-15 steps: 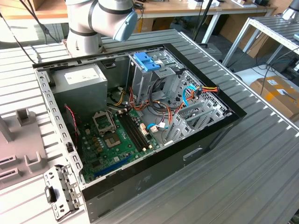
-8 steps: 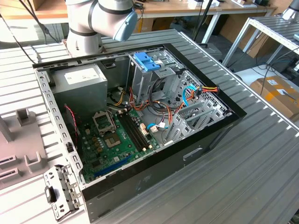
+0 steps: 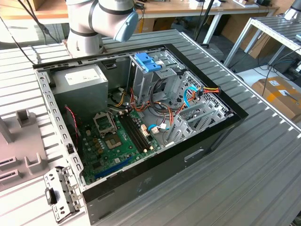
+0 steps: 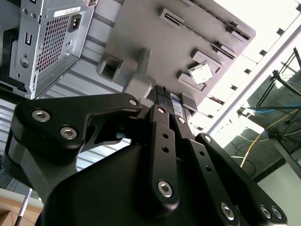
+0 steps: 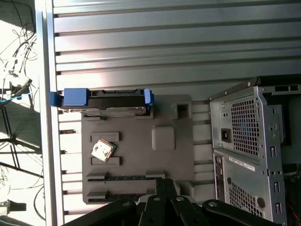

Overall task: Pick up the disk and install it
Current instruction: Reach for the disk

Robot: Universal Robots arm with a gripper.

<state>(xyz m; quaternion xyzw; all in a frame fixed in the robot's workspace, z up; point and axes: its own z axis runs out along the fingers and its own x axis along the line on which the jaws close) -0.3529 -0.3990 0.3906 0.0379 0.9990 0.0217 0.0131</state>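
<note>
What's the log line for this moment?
disk: on edge in gray tray, not grasped | hand: over tray, clear of disk | install: not done

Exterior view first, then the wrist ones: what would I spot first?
The open computer case lies on the slatted table in the exterior view, its green motherboard showing. In the first wrist view, the disk in its blue bracket sits at the edge of a gray tray beside the case.

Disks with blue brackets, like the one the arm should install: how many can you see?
1. The disk stands on edge at the rim of the grey tray, beside the computer case. Others may sit hidden in the drive cage.
</note>
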